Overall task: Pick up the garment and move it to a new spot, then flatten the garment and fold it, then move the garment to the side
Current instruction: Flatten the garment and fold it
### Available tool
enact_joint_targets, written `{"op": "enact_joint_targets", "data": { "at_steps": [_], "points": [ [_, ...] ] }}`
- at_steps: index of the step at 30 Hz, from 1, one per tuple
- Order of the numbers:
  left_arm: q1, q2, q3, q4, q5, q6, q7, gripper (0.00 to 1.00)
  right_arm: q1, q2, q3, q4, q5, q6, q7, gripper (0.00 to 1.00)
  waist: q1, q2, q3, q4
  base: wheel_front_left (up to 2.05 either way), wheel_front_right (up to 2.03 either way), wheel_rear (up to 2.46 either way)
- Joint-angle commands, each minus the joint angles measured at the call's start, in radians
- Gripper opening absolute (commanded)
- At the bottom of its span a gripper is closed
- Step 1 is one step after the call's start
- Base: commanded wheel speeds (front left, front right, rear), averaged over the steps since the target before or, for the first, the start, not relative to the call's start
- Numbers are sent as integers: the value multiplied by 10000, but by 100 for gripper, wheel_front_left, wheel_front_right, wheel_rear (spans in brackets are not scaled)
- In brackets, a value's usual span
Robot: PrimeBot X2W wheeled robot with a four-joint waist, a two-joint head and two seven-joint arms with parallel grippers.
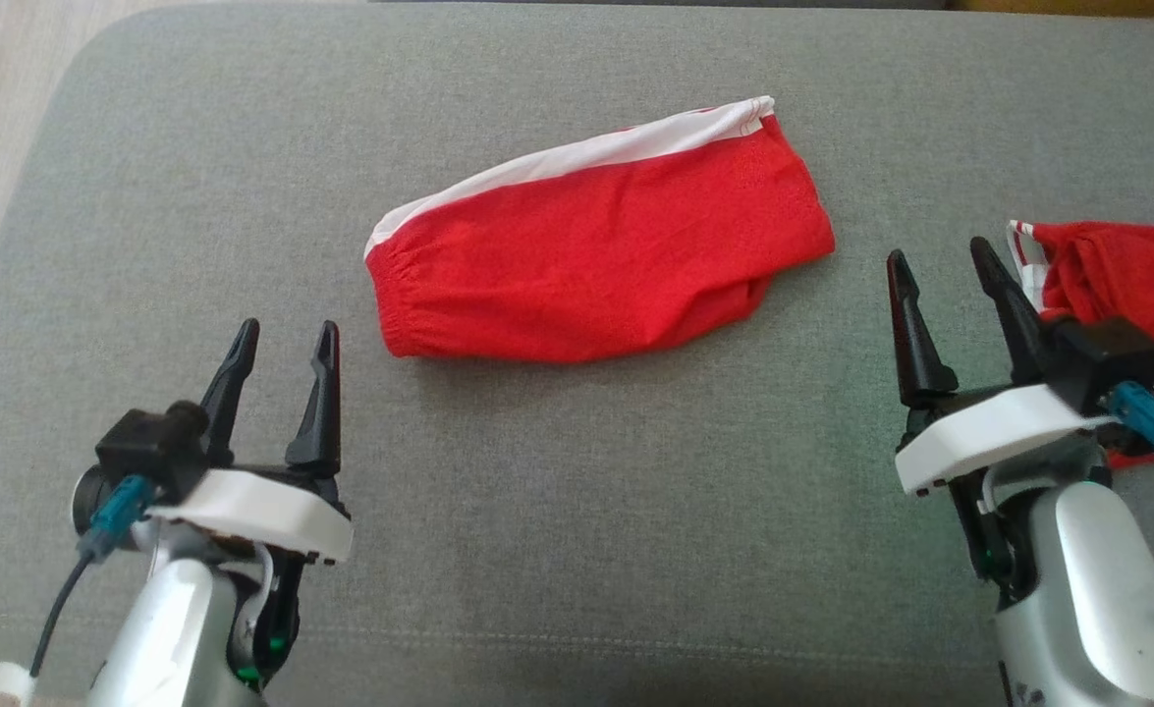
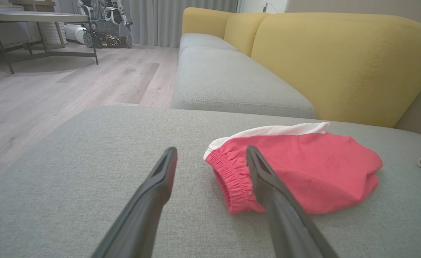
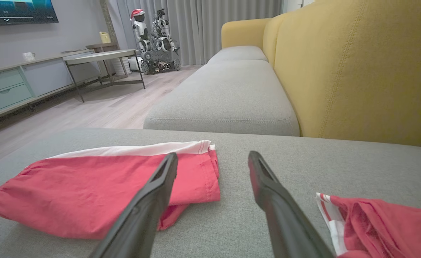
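One grey seat cushion (image 1: 577, 511): sofa seat, carries everything; yellow backrest (image 2: 339, 64) stands behind it.
Red shorts (image 1: 596, 260): the task's garment. Lies mid-cushion, ahead of both grippers and between them, touching neither. Looks doubled over lengthwise, with a white side stripe (image 1: 586, 157) along the far edge and a lower layer poking out at the near right corner.
Second red garment (image 1: 1117, 265): bunched at the cushion's right edge, well apart from the shorts.
Left gripper (image 1: 285, 329): fingers spread, empty, near the waistband end.
Right gripper (image 1: 938, 251): fingers spread, empty, near the hem end.
Elastic waistband (image 1: 390, 295): gathered, probably the thickest and firmest place to pinch.
Handling (judged): light, thin, limp cloth. It will likely sag and fall open if lifted at one point. Take a waistband corner and a hem corner together, catching all layers.
Hidden: underside layers of the shorts, so I cannot tell how evenly they lie. The second garment is cut off by the frame and partly behind the right gripper; its type is unclear.
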Motion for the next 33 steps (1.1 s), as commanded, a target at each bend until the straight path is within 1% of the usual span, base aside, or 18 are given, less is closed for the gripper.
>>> {"op": "enact_joint_targets", "data": {
  "at_steps": [1, 7, 14, 18, 21, 26, 27, 28, 33],
  "points": [
    [-274, 255, 326, -356, 35, 50, -9, 100, -10, 70, 195, -450, 61, -9, 53, 100, 1, 0, -4, 11, 0, 0, 0],
    [-315, 283, 293, -408, 20, 113, 16, 100, 99, 71, 159, -713, 75, -9, 248, 100, 1, 0, 1, 72, 0, 0, 0],
    [-506, 279, 203, -480, 6, 106, 7, 100, 12, 71, 91, -749, 26, -9, 332, 100, 1, 0, 138, 193, 0, 0, 0],
    [-669, 247, 122, -512, 13, 83, -14, 100, -316, 71, -46, -604, 10, -9, 392, 100, 1, 0, 296, 321, 0, 0, 0],
    [-858, 181, 109, -536, -54, 36, -53, 100, -901, 71, -220, -240, 26, -9, 398, 100, 1, 0, 523, 451, 0, 0, 0],
    [-1340, 77, 50, -492, -85, -90, -138, 100, -2545, 72, -326, 1059, -64, -9, 442, 100, 1, 0, 1076, 744, 0, 0, 0],
    [-1566, 6, 2, -441, -76, -156, -177, 100, -3289, 72, -379, 1834, -244, -9, 556, 100, 1, 0, 1326, 884, 0, 0, 0],
    [-1677, -39, -29, -407, -68, -191, -196, 100, -3643, 72, -398, 2233, -291, -9, 581, 100, 1, 0, 1438, 958, 0, 0, 0],
    [-2152, -246, -133, -136, 2, -363, -277, 100, -4924, 62, -697, 4299, -907, -9, 921, 100, 1, 0, 1829, 1240, 0, 0, 0]
  ]
}}
